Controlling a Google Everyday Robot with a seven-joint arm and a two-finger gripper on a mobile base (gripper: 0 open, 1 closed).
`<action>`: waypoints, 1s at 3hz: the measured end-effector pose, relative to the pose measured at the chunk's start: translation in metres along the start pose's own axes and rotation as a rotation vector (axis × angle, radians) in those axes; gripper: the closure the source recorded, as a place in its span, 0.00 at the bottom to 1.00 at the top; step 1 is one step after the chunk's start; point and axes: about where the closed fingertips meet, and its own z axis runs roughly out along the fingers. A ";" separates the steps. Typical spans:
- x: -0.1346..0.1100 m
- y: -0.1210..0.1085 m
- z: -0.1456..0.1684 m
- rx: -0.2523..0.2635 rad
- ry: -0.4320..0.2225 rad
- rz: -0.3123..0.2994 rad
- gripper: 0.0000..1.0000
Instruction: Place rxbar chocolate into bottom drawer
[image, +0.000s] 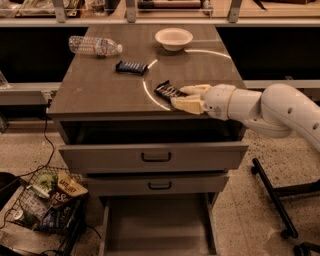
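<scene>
The rxbar chocolate (167, 91), a dark wrapper with pale lettering, lies flat on the cabinet top near its front right. My gripper (187, 98) reaches in from the right at the bar's right end, level with the top, on a white arm. The bottom drawer (155, 225) is pulled out below the cabinet front, a plain wide tray with nothing in it.
A dark blue wrapped bar (131, 67), a water bottle (95, 45) and a white bowl (173, 37) lie further back on the top. The top drawer (155, 156) stands slightly open. A wire basket of snacks (47, 202) sits on the floor at left, black stand legs (275, 200) at right.
</scene>
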 end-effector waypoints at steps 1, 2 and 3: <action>0.000 0.000 0.000 0.000 0.000 0.000 1.00; 0.000 0.000 0.000 0.000 0.000 0.000 1.00; 0.000 0.000 0.000 0.000 0.000 0.000 1.00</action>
